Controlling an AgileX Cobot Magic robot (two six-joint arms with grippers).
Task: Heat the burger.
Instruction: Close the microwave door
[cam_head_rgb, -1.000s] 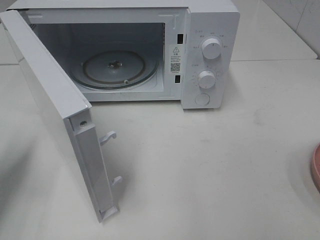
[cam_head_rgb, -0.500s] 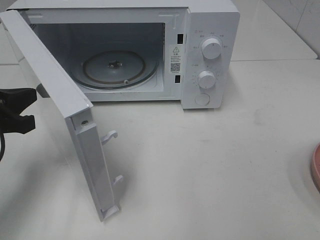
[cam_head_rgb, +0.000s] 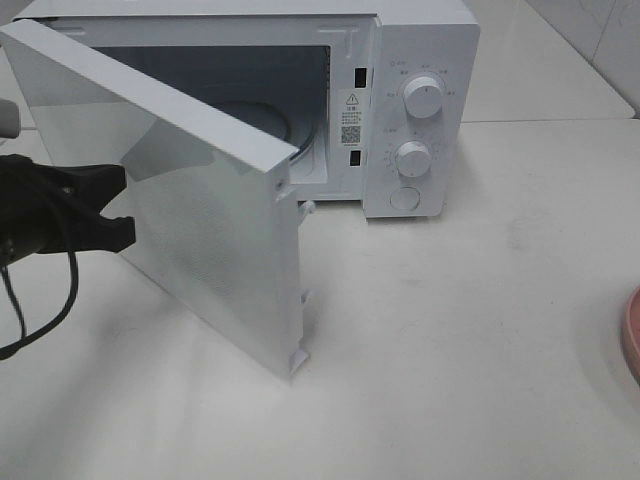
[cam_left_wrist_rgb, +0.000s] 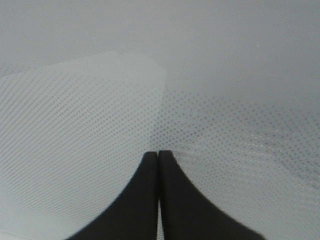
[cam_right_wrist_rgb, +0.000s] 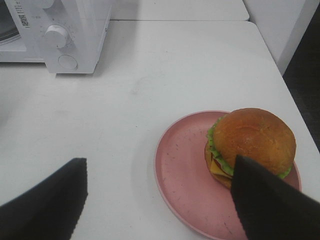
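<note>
White microwave door stands half-swung at the table's far left, our left hand against its outer face; half a second ago it stood wider. Left wrist view: fingertips pressed together on dotted glass. Right wrist view: right hand spread, empty, above the burger on its pink plate at the right edge. Shutting now risks heating nothing.
</note>
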